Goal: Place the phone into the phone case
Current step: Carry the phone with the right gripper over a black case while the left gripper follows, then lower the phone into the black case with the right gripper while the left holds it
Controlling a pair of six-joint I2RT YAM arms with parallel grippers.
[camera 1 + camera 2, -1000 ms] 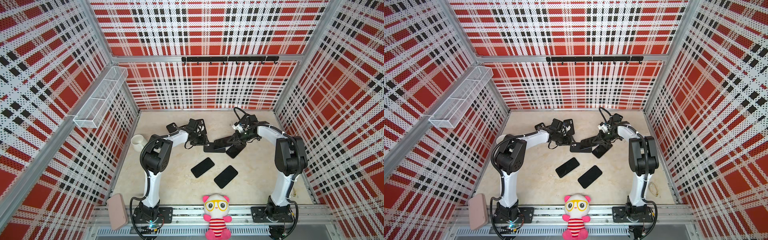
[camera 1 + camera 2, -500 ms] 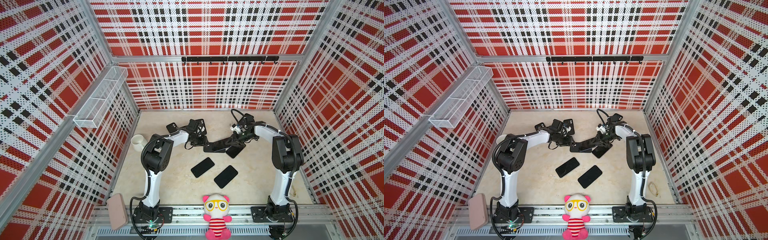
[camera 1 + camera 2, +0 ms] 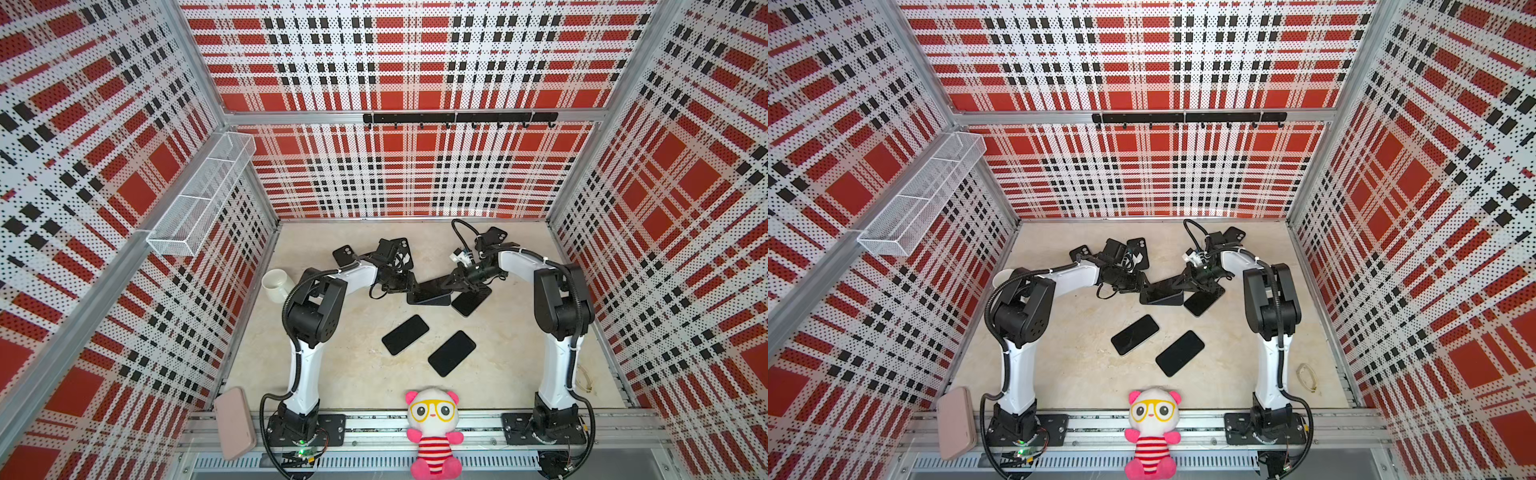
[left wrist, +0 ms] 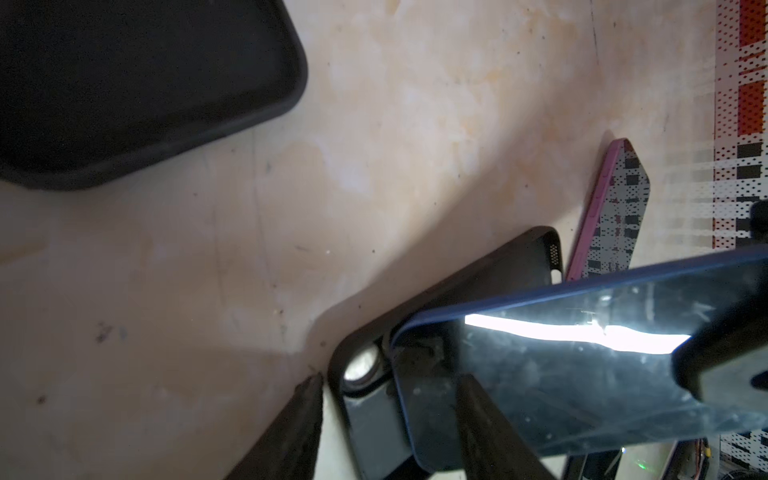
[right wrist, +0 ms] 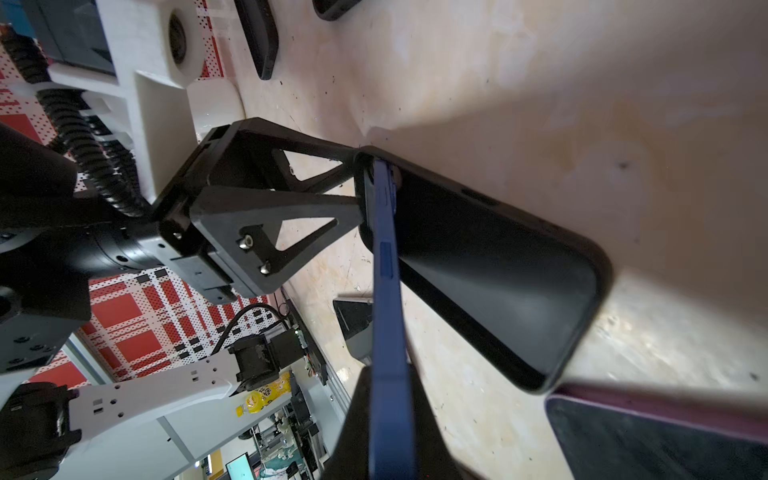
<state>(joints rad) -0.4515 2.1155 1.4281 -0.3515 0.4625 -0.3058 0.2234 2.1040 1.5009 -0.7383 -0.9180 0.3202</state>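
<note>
Accordingly, with the right arm (image 3: 519, 262) swung closer, the right tool (image 5: 390, 386) clamped the blue phone (image 5: 384, 257) edge-on, its end farthest from that tool resting in the phone case (image 5: 490, 266) corner, straddled by the left tool (image 4: 392, 378) with fingers parted, grip indeterminate, so insertion appeared begun, not complete.

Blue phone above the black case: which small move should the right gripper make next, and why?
Probably tilt the blue phone's raised end down into the black case. The right gripper is shut on the phone's edge; the phone leans, one end low at the case's camera-hole end, which the left gripper straddles, the other end lifted.
</note>
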